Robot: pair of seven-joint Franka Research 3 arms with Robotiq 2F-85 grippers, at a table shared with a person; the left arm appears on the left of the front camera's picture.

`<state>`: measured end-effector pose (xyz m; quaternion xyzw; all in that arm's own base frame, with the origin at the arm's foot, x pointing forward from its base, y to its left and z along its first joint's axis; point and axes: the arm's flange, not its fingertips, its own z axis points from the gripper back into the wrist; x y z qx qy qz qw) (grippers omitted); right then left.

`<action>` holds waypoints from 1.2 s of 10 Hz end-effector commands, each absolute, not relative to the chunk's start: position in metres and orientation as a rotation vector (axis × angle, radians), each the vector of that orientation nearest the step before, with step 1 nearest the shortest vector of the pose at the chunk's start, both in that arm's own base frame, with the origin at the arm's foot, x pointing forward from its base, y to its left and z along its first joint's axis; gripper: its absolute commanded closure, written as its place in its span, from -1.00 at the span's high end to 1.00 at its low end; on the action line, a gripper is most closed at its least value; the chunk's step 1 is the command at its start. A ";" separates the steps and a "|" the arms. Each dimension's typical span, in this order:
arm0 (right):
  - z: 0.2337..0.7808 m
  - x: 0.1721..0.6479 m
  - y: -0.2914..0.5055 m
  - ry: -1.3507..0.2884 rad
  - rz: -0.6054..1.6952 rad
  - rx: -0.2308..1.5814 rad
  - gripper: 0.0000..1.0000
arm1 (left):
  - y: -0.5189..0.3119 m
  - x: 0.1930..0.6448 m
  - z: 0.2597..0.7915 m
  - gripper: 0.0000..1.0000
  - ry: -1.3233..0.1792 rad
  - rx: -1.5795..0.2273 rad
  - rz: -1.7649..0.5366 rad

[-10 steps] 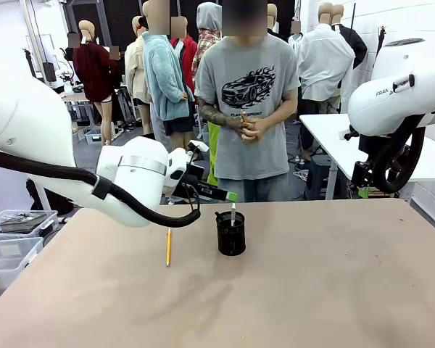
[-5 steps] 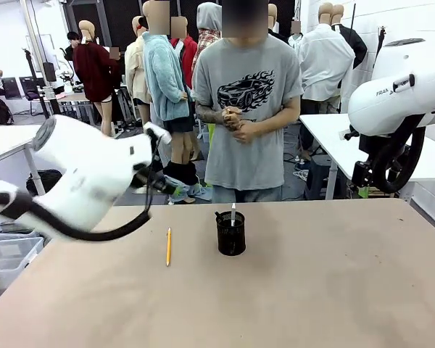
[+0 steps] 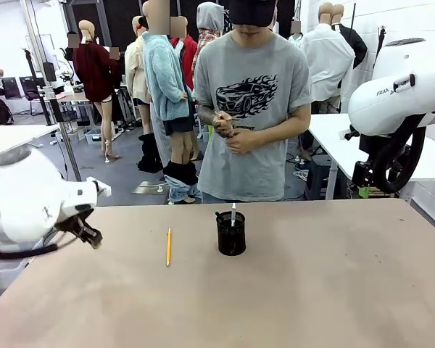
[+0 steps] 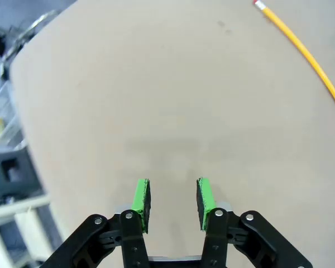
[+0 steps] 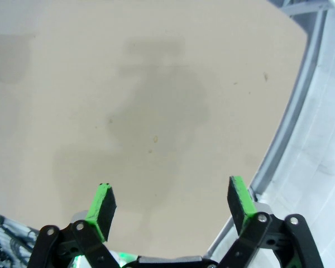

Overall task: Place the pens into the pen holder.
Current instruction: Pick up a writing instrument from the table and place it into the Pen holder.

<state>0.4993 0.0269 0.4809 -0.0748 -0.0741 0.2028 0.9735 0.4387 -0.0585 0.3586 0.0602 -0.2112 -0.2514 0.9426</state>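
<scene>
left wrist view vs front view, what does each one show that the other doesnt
Left wrist view: the left gripper up close, jaws apart with nothing between them, hanging over bare table.
Front view: the holder with a silver-white pen and a dark pen standing in it, the person at the far side with hands clasped, and the right arm raised at the right.
Both: the pencil lying flat on the table, outside the holder.

A clear gap separates pencil [image 3: 168, 246] from pen holder [image 3: 230, 233].
</scene>
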 end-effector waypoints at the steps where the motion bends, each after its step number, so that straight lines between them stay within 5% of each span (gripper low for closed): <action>1: 0.480 0.499 0.027 -0.146 0.409 -0.162 1.00 | -0.209 0.480 0.486 -0.09 -0.349 0.118 -0.497; 2: 0.480 0.499 0.027 -0.146 0.409 -0.162 1.00 | -0.210 0.487 0.487 -0.09 -0.351 0.119 -0.500; 5: 0.480 0.499 0.027 -0.146 0.409 -0.162 1.00 | -0.228 0.501 0.477 0.91 -0.289 0.075 -0.460; 12: 0.480 0.499 0.027 -0.146 0.409 -0.162 1.00 | -0.239 0.552 0.407 0.91 -0.183 -0.036 -0.244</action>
